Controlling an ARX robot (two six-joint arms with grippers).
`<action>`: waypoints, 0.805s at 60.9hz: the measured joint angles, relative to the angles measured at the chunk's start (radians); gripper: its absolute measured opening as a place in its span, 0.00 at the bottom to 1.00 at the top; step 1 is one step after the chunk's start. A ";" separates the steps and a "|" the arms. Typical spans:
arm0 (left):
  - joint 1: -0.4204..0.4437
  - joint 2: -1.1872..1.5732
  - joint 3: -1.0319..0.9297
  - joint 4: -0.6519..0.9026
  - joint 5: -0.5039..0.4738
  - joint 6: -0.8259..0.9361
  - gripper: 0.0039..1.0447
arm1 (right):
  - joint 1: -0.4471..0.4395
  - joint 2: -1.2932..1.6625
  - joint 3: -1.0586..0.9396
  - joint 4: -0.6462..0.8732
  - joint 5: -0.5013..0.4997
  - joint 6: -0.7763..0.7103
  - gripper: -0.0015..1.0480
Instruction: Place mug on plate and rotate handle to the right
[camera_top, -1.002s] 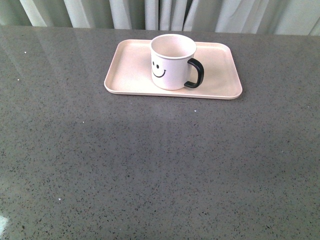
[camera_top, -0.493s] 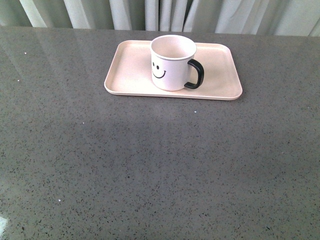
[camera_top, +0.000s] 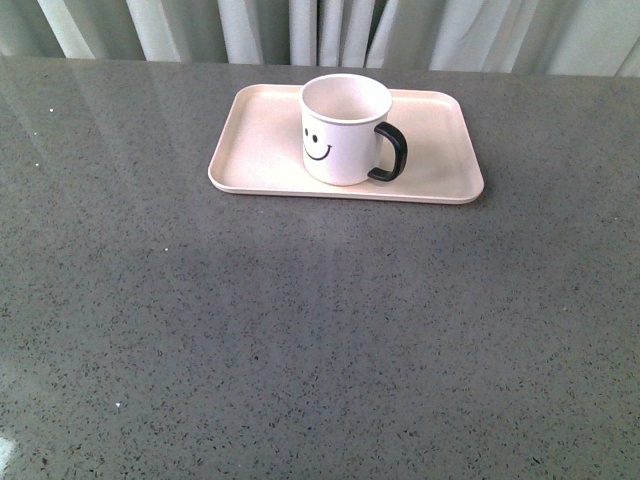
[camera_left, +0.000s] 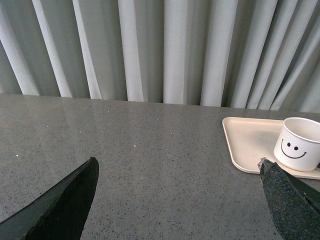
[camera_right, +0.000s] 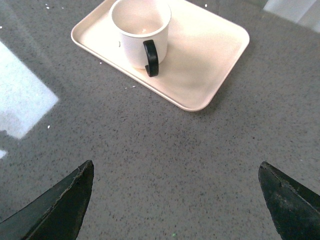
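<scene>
The cream-white mug (camera_top: 343, 130) stands upright on the pale-pink plate (camera_top: 260, 130) at the far middle of the table, smiley face toward me and its black handle (camera_top: 391, 152) pointing right. Neither arm shows in the front view. My left gripper (camera_left: 177, 167) is open over bare tabletop, with the mug (camera_left: 298, 144) and plate (camera_left: 247, 142) off beside one fingertip (camera_left: 287, 200). Open as well, my right gripper (camera_right: 176, 172) hangs above the table short of the plate (camera_right: 210, 45); the mug (camera_right: 140, 32) shows its handle (camera_right: 151, 57) toward this camera.
The grey speckled table (camera_top: 320, 330) stretches wide around the plate. Pale curtains (camera_top: 330, 30) hang just behind its far edge. A bright window reflection (camera_right: 22, 102) lies on the tabletop in the right wrist view.
The mug, plate and handle keep their positions. The front view has shifted very slightly, so the plate sits a few pixels lower in the picture.
</scene>
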 joint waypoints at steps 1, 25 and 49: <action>0.000 0.000 0.000 0.000 0.000 0.000 0.91 | 0.005 0.023 0.018 -0.003 0.002 0.007 0.91; 0.000 0.000 0.000 0.000 0.000 0.000 0.91 | 0.180 0.750 0.797 -0.215 0.221 0.275 0.91; 0.000 0.000 0.000 0.000 0.000 0.000 0.91 | 0.273 1.075 1.254 -0.421 0.296 0.419 0.91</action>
